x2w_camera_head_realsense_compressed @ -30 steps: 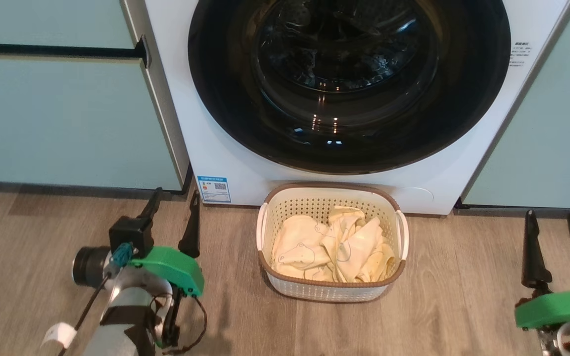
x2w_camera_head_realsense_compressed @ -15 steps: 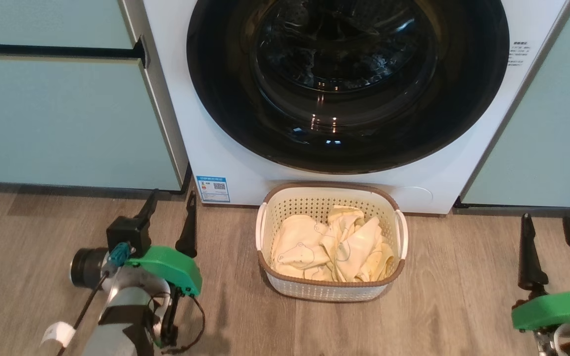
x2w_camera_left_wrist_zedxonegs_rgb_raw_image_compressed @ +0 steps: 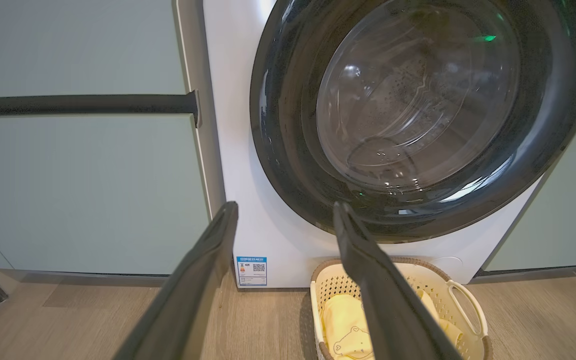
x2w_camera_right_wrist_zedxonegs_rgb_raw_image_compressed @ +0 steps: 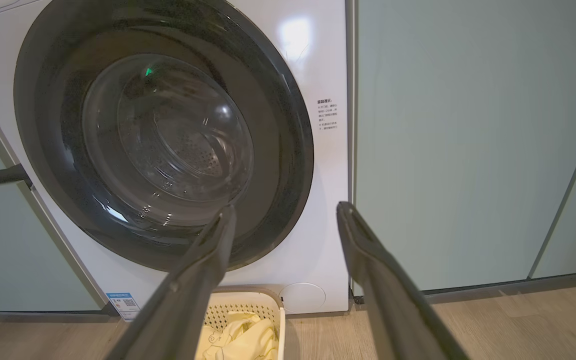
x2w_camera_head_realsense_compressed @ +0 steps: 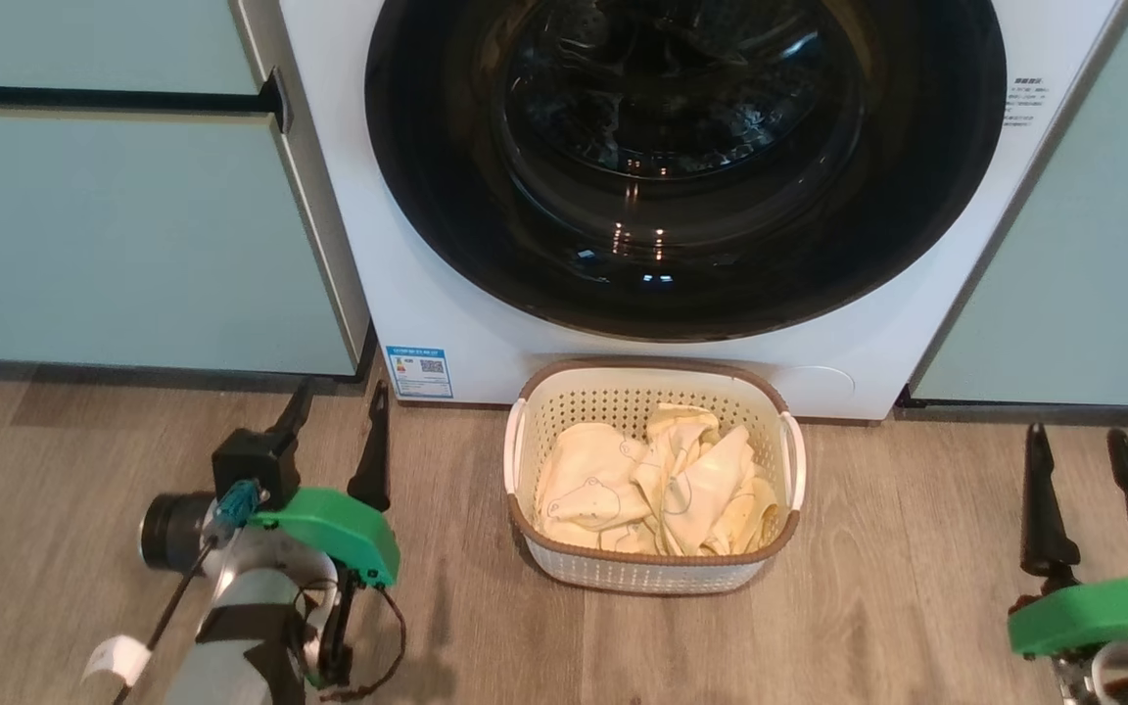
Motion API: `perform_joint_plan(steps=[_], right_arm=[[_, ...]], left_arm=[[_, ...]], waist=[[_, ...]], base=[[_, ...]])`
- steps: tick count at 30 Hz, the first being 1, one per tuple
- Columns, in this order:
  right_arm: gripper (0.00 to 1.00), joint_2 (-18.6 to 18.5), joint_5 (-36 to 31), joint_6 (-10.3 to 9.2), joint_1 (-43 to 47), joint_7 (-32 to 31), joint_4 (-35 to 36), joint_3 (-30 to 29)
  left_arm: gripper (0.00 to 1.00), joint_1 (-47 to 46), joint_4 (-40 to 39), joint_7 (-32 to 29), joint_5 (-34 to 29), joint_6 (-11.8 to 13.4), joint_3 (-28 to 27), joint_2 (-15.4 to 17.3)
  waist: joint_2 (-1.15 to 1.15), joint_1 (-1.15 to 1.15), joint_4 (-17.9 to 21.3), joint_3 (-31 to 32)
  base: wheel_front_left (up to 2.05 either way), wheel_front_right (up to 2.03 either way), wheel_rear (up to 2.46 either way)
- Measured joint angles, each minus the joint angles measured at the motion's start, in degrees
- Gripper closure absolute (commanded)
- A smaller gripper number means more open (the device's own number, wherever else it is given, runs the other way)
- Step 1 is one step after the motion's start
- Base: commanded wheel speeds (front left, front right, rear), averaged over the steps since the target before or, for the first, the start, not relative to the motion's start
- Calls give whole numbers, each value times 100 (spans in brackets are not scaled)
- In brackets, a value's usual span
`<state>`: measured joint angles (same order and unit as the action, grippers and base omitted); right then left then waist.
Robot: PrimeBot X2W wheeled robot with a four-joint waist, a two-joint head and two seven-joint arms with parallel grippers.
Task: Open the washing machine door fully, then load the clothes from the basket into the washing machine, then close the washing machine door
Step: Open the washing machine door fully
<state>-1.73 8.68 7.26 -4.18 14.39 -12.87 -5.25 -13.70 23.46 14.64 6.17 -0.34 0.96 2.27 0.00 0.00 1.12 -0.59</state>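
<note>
Door (x2w_camera_head_realsense_compressed: 686, 166) shut, flush on washer (x2w_camera_head_realsense_compressed: 407, 313) front, glass bowl dark with drum behind. Basket (x2w_camera_head_realsense_compressed: 642, 573) sits on floor (x2w_camera_head_realsense_compressed: 84, 470) right below the door, back rim close to the washer base, can't tell if touching. Clothes (x2w_camera_head_realsense_compressed: 657, 485) bunched inside the basket, pale yellow with outline drawings. Left gripper (x2w_camera_head_realsense_compressed: 341, 390) low over the floor, left of the basket, near but apart from it, fingers spread and empty, tips pointing at the washer's lower left corner by the blue label (x2w_camera_head_realsense_compressed: 419, 371). Right gripper (x2w_camera_head_realsense_compressed: 1076, 434) well right of the basket, past the washer's right edge, in front of the green cabinet (x2w_camera_head_realsense_compressed: 1093, 294), fingers also spread, nothing between them. Door is above and ahead of both grippers, neither touching it. In left wrist view the door is up right of the fingers and the basket is partly hidden behind the right-hand finger; in right wrist view the door is up left, basket low behind the left-hand finger
</note>
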Motion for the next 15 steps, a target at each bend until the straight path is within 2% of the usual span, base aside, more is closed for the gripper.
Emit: perform_joint_plan(steps=[8,15], right_arm=[[0,0,7,0,-1,0,-48,9],[0,4,8,0,-19,0,-51,30]], left_arm=[[0,-67,20,0,-1,0,4,-2],[0,-65,73,0,-1,1,-4,10]], waist=[[0,0,16,-24],[0,0,29,-48]], base=[[55,55,-109],[106,106,-212]])
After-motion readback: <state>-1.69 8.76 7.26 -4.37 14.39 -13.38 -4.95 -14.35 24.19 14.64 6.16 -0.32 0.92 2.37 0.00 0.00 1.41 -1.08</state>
